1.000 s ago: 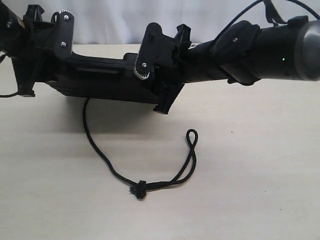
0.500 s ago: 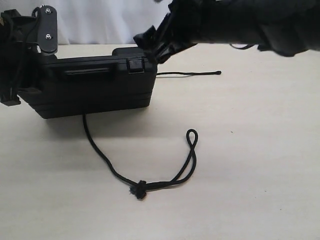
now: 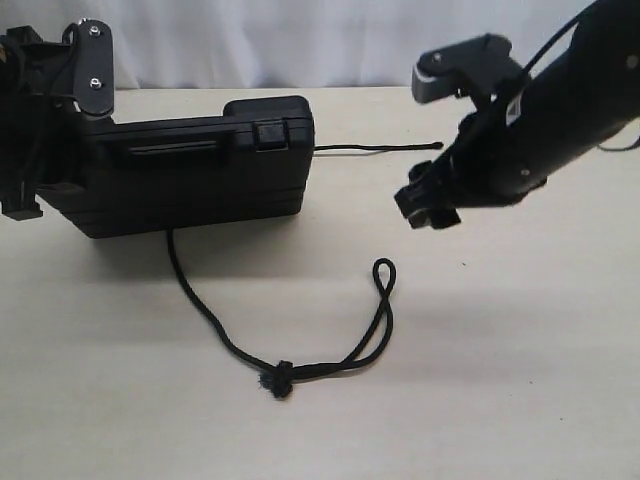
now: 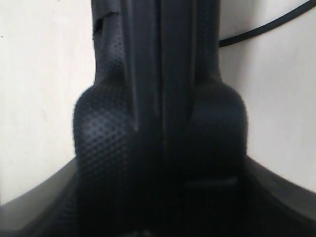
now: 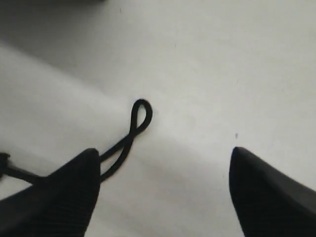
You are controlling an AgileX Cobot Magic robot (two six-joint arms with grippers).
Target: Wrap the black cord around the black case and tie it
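Cord (image 3: pixel 205 310): black, lying on tabletop (image 3: pixel 500 350). Runs from under case (image 3: pixel 200 185) to frayed knot (image 3: pixel 277 380), doubles back to small loop (image 3: pixel 384 270); thin tip (image 3: pixel 437 146) lies behind case, pointing right. Case: stands on long edge, left side. Left tool (image 3: pixel 35 175): clamped on case's left end. Right tool (image 3: pixel 430 207): jaws wide, empty, above tabletop, right of case.

The exterior view looks a little downward across the table (image 3: pixel 500 400) toward a white curtain (image 3: pixel 300 40) at the back. The left wrist view is so close to the black case (image 4: pixel 158 148) that the case nearly fills it. The right wrist view looks down on the table from higher up (the loop of black cord (image 5: pixel 129 139) it sees shows in the exterior view too).
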